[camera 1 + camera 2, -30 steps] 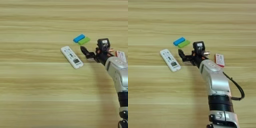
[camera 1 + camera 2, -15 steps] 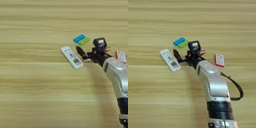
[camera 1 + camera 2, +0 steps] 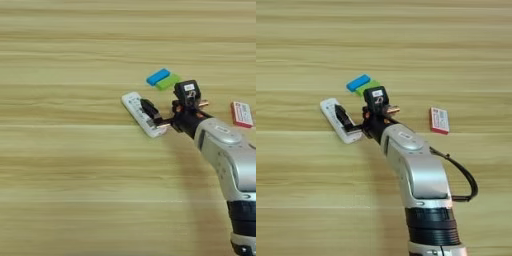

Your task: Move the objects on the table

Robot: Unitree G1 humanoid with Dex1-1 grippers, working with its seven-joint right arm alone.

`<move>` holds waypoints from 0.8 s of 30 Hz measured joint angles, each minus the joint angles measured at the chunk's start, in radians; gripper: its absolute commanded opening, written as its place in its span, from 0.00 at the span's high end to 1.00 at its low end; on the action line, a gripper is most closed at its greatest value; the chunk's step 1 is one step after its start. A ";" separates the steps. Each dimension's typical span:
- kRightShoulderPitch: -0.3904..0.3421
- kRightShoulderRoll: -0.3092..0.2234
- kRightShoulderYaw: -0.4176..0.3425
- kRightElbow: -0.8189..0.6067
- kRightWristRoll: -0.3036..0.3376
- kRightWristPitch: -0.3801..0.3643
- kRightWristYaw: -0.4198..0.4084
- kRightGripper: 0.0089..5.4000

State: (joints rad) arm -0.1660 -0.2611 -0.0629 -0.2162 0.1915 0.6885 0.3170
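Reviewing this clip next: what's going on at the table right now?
The robot's right gripper reaches left across the table, with its black fingers over the white remote. Just beyond lie a blue block and a green block, touching. A red-and-white card lies apart to the right.

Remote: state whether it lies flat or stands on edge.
Flat. The white remote lies on the table with its button face up and its full length showing, angled diagonally; the right gripper is over its near end.

You have one white remote [image 3: 139, 113] and one red-and-white rectangle [image 3: 439, 120] on the table [image 3: 60, 175]. You also have one blue block [image 3: 358, 82] and one green block [image 3: 168, 82].
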 measured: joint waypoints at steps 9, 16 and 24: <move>0.000 -0.003 0.045 0.045 -0.011 0.000 0.023 0.00; 0.000 -0.011 0.072 0.076 -0.030 -0.001 0.039 0.00; 0.000 -0.016 0.084 0.099 -0.049 -0.001 0.041 0.00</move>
State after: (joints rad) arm -0.1657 -0.2773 0.0215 -0.1169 0.1428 0.6879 0.3582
